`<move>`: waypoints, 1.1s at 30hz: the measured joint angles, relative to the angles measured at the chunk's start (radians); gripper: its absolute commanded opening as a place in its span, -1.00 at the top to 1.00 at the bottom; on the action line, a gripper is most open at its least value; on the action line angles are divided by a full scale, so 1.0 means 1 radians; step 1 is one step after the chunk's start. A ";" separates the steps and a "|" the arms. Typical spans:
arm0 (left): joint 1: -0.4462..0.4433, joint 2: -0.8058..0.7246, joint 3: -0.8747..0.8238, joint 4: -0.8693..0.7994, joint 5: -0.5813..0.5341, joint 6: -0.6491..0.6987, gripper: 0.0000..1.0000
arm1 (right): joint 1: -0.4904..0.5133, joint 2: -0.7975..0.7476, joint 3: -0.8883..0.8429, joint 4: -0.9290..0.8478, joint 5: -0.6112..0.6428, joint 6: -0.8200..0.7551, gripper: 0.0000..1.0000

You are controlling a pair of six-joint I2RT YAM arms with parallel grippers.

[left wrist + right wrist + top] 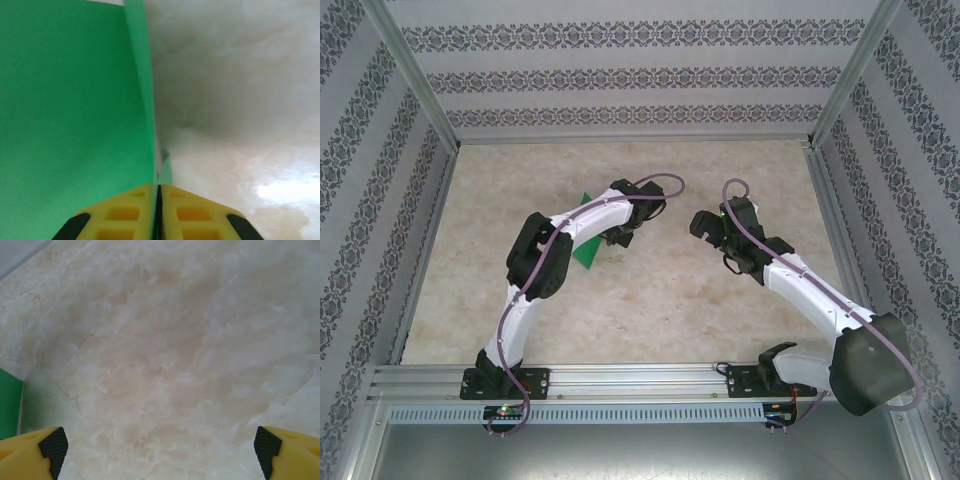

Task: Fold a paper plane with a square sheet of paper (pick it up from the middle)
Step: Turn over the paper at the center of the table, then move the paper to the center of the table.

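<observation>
Sheet: the square sheet of paper [75, 115] sits left of the table's centre, somewhat toward the far edge, mostly hidden under the left forearm in the overhead view.
Sheet shape: one broad green face fills the left of the left wrist view, with a narrower, paler strip running along its right side. This may be a raised flap or a fold line, but the close angle makes it hard to say.
Left claw: the left gripper [159, 187] is clenched, its yellow fingers pressed together with the green paper's edge caught between them.
Why held so: pinching a thin sheet at one line probably lets the arm lift or turn one part over the rest, which a centre crease calls for.
Right claw: the right gripper [160, 447] is released, with its jaws spread wide above bare table [650, 300] and nothing between them.
Why placed so: it hangs just right of the sheet, a sliver of green at the left edge of its own view. That looks like a waiting spot from which it could pin or press the paper.
Progress: early, by my judgement, since no dart shape is visible.
Risk: thin paper in a tight pinch may crumple or slip, skewing the crease.
</observation>
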 measured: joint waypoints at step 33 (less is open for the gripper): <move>0.278 -0.720 -0.632 0.463 0.525 -0.201 -1.00 | 0.206 0.272 0.231 -0.010 -0.131 0.067 -0.19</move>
